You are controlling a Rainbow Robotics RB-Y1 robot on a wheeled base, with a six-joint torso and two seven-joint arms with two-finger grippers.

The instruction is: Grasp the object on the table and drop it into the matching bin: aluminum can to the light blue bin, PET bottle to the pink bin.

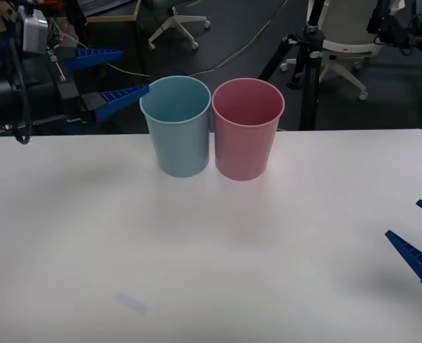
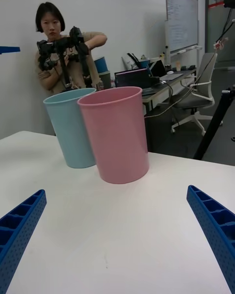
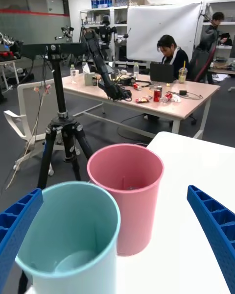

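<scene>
Pink bin (image 1: 246, 136) stood upright at the far side of the white table (image 1: 211, 286), and right beside it, on the robot's left, we had the light blue bin (image 1: 178, 132), also upright, the two walls touching or all but touching. From the right wrist camera we saw the pink bin (image 2: 115, 137) nearer and the light blue bin (image 2: 71, 127) partly behind it. The left gripper (image 1: 118, 75) hung raised at the table's far left edge, its blue ribbed fingers well apart and pointing toward the bins, the lower fingertip just beside the light blue bin's rim. Its wrist camera looked down over both open mouths, light blue bin (image 3: 73, 245) closest, pink bin (image 3: 129, 201) beyond, with the fingers (image 3: 210, 225) spread wide at either side. Low inside the pink bin we made out a faint shape, but we could not tell what it was. Over on the right, the right gripper (image 1: 403, 218) sat well above the table near its right edge, well away from the bins, jaws parted, its fingers (image 2: 19, 225) gripping nothing.
</scene>
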